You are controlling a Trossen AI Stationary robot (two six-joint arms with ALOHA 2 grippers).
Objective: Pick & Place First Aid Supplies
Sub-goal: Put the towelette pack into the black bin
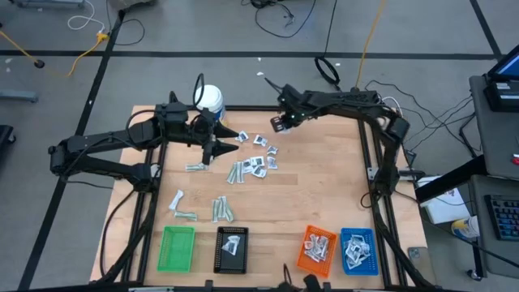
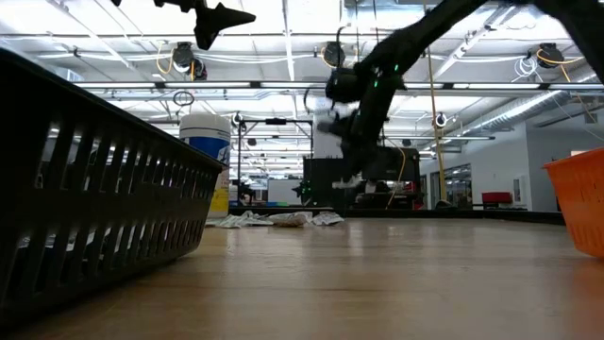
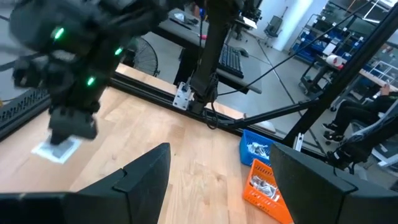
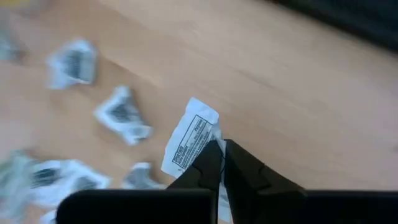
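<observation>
While the right end effector (image 4: 222, 163) is pinching a white sachet (image 4: 190, 142) by one edge above the far part of the wooden surface (image 1: 324, 186), the step in hand looks like carrying that packet off to one of the trays at the near edge. To do this well, the arm is needing a clean lift clear of the loose pile before it is travelling sideways, since the grip is sitting on only a thin margin of the wrapper and a quick swing could be shaking it free. I would judge a slow, level carry safest, with release low over the tray.

In the right wrist view its two dark fingers are pressing together, with the sachet's printed face hanging beside the tips. Other sachets (image 4: 122, 114) are lying scattered on the wood just beyond it.

The left end effector (image 1: 212, 148) is hanging over the left side of the pile with its fingers spread and nothing between them. More packets (image 1: 251, 165) are lying mid-surface, and grey-green strips (image 1: 222, 209) nearer the trays. The orange tray (image 1: 317, 248) and blue tray (image 1: 358, 250) are already holding some.
</observation>
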